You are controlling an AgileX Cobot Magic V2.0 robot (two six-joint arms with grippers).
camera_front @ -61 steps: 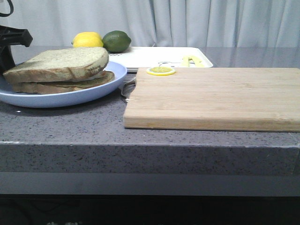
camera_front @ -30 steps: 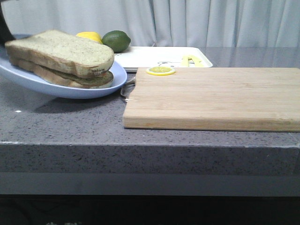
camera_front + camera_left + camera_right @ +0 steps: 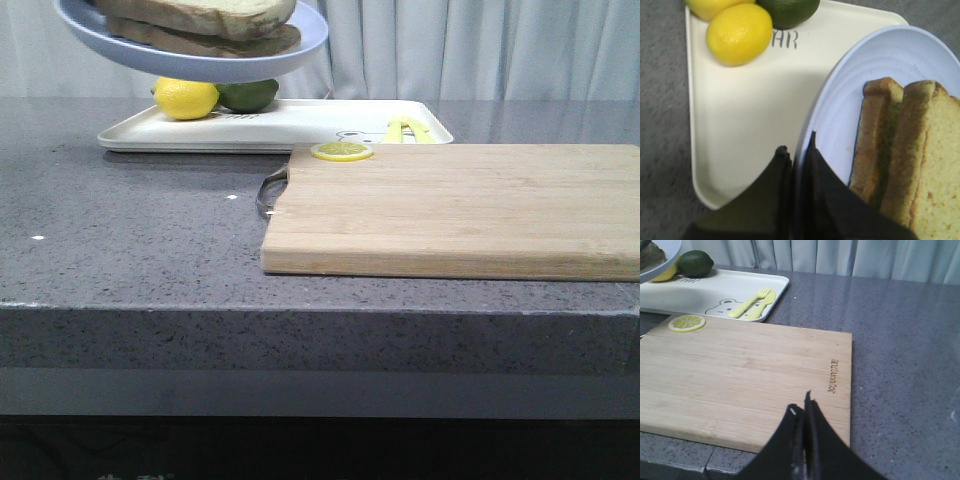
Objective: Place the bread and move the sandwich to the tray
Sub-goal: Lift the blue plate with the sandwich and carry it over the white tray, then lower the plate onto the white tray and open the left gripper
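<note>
The light-blue plate (image 3: 200,55) with the sandwich (image 3: 200,20) hangs in the air above the left end of the white tray (image 3: 300,125). In the left wrist view my left gripper (image 3: 796,150) is shut on the plate's rim (image 3: 840,90), with the bread (image 3: 935,165) stacked on the lower slice (image 3: 877,140) above the tray (image 3: 745,130). No egg shows between the slices. My right gripper (image 3: 801,407) is shut and empty, over the near edge of the cutting board (image 3: 750,380). Neither gripper shows in the front view.
A lemon (image 3: 186,98) and a lime (image 3: 248,94) lie at the tray's left end, under the plate. Yellow cutlery (image 3: 752,304) lies on the tray's right part. A lemon slice (image 3: 342,151) sits on the wooden board (image 3: 460,205) by the tray.
The plate with the sandwich has risen from the counter at the left and moved up and right, over the tray's left end. The lemon and lime are now below it.
</note>
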